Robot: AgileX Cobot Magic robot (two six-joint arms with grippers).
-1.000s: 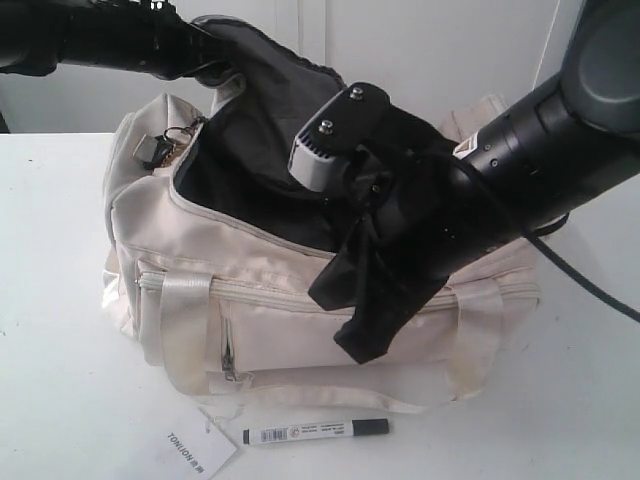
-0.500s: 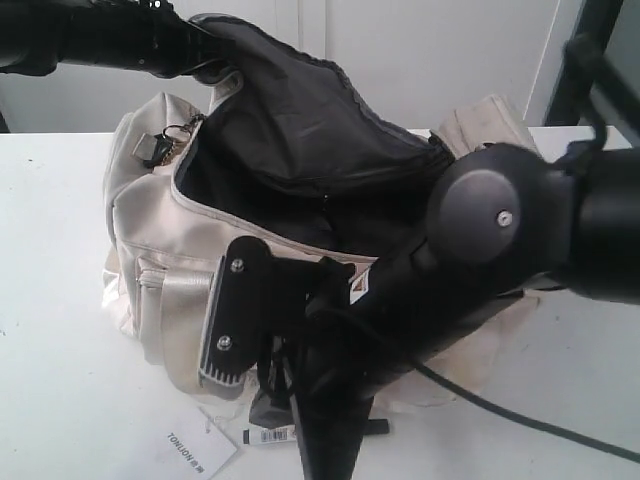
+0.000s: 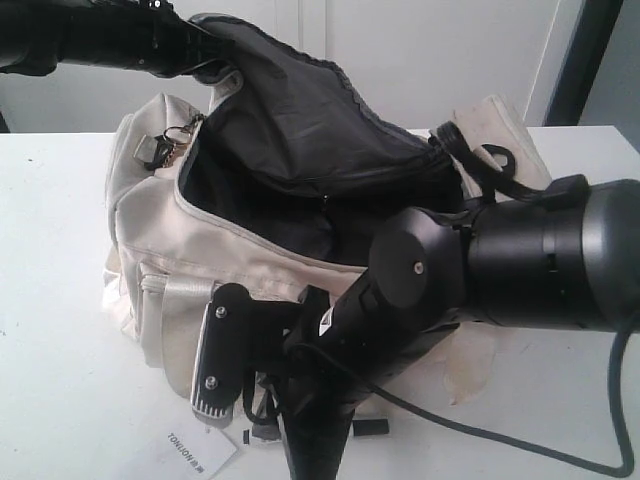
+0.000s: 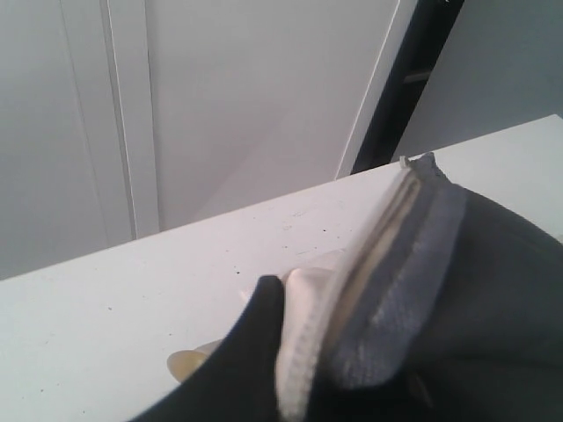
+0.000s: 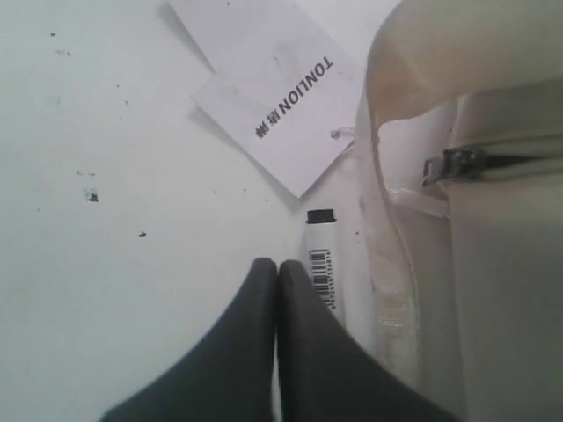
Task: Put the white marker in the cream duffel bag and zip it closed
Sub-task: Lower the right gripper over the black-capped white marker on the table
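The cream duffel bag lies open, its dark lining showing. My left gripper is shut on the edge of the bag's top flap and holds it up. The white marker lies flat on the table along the bag's front, black tip end toward the tag. In the exterior view only its two ends show from under my right arm. My right gripper is shut and empty, its fingertips above the marker and well clear of the table.
A white paper tag printed TONLION lies on the table just beyond the marker's tip. The front pocket's zip pull is close by. My right arm spans the bag's front. The white table extends left.
My right arm has swung down from in front of the bag's opening to above the table in front of the bag, covering most of the marker. The left gripper still holds the flap up.
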